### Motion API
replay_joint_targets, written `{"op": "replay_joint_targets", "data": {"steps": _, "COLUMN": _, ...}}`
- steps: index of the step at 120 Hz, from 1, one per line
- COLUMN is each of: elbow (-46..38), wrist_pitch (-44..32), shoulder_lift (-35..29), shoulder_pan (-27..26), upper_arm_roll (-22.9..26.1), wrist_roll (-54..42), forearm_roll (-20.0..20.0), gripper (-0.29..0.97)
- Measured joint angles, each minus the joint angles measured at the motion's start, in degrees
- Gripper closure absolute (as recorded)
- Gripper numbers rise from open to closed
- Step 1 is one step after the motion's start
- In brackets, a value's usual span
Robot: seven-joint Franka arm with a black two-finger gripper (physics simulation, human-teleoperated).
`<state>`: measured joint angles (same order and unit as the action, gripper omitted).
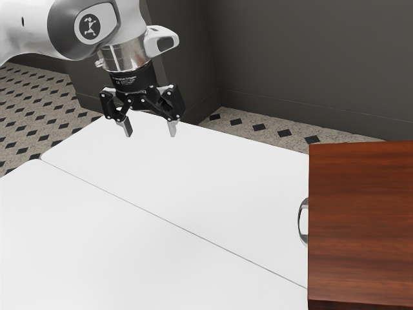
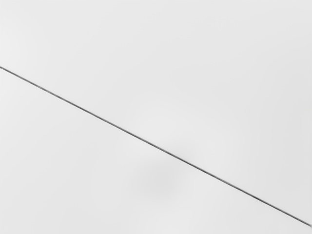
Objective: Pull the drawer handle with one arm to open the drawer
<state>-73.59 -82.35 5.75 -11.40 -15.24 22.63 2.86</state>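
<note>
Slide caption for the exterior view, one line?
Open black two-finger gripper hangs above the white table, apart from the silver handle of the dark wooden drawer.

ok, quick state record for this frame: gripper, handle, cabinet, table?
gripper: open, empty, hanging above the table
table: white, with a thin seam across it
cabinet: dark wood, at the exterior view's right
handle: metal, on the cabinet's side facing the arm, untouched
gap: gripper well apart from handle
progress: pull not yet begun
</note>
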Motion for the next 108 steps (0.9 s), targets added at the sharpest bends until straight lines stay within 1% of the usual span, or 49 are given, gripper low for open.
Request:
{"op": "replay_joint_targets", "data": {"steps": 23, "elbow": 0.0, "wrist_pitch": 0.01, "shoulder_lift": 0.08, "shoulder_pan": 0.02, "upper_arm_roll": -0.11, "wrist_roll": 0.03, "forearm_roll": -0.58, "gripper": 0.0}}
{"op": "replay_joint_targets", "data": {"steps": 29, "elbow": 0.04, "wrist_pitch": 0.02, "shoulder_lift": 0.48, "shoulder_pan": -0.48, "upper_arm_roll": -1.4, "wrist_roll": 0.03, "forearm_roll": -1.8, "gripper": 0.0}}
{"op": "replay_joint_targets", "data": {"steps": 37, "elbow": 0.44, "wrist_pitch": 0.13, "shoulder_lift": 0.53, "shoulder_pan": 0.27, "upper_arm_roll": -2.32, "wrist_roll": 0.09, "forearm_roll": -3.11, "gripper": 0.0}}
{"op": "replay_joint_targets", "data": {"steps": 45, "elbow": 1.61, "wrist_pitch": 0.64, "shoulder_lift": -0.85, "shoulder_pan": 0.57, "upper_arm_roll": -2.62, "wrist_roll": 0.59, "forearm_roll": -3.86, "gripper": 0.01}}
{"op": "replay_joint_targets", "data": {"steps": 57, "elbow": 4.95, "wrist_pitch": 1.58, "shoulder_lift": -6.1, "shoulder_pan": 0.44, "upper_arm_roll": -2.01, "wrist_roll": 1.99, "forearm_roll": -3.58, "gripper": 0.01}}
{"op": "replay_joint_targets", "data": {"steps": 63, "elbow": 6.43, "wrist_pitch": 1.71, "shoulder_lift": -6.86, "shoulder_pan": 2.29, "upper_arm_roll": -0.35, "wrist_roll": 2.69, "forearm_roll": -3.49, "gripper": 0.0}}
{"op": "replay_joint_targets", "data": {"steps": 67, "elbow": 6.79, "wrist_pitch": 1.43, "shoulder_lift": -6.21, "shoulder_pan": 3.83, "upper_arm_roll": 0.71, "wrist_roll": 3.24, "forearm_roll": -3.75, "gripper": 0.0}}
{"op": "replay_joint_targets", "data": {"steps": 78, "elbow": 5.69, "wrist_pitch": -0.68, "shoulder_lift": -4.52, "shoulder_pan": 6.04, "upper_arm_roll": 1.73, "wrist_roll": 5.2, "forearm_roll": -7.03, "gripper": 0.0}}
{"op": "replay_joint_targets", "data": {"steps": 89, "elbow": 3.93, "wrist_pitch": -2.64, "shoulder_lift": -3.26, "shoulder_pan": 6.3, "upper_arm_roll": 2.12, "wrist_roll": 7.4, "forearm_roll": -10.27, "gripper": 0.0}}
{"op": "replay_joint_targets", "data": {"steps": 97, "elbow": 3.26, "wrist_pitch": -3.55, "shoulder_lift": -2.56, "shoulder_pan": 5.01, "upper_arm_roll": 2.98, "wrist_roll": 8.67, "forearm_roll": -11.58, "gripper": 0.0}}
{"op": "replay_joint_targets", "data": {"steps": 108, "elbow": 1.79, "wrist_pitch": -4.47, "shoulder_lift": -1.91, "shoulder_pan": 1.54, "upper_arm_roll": 4.54, "wrist_roll": 9.85, "forearm_roll": -14.35, "gripper": 0.0}}
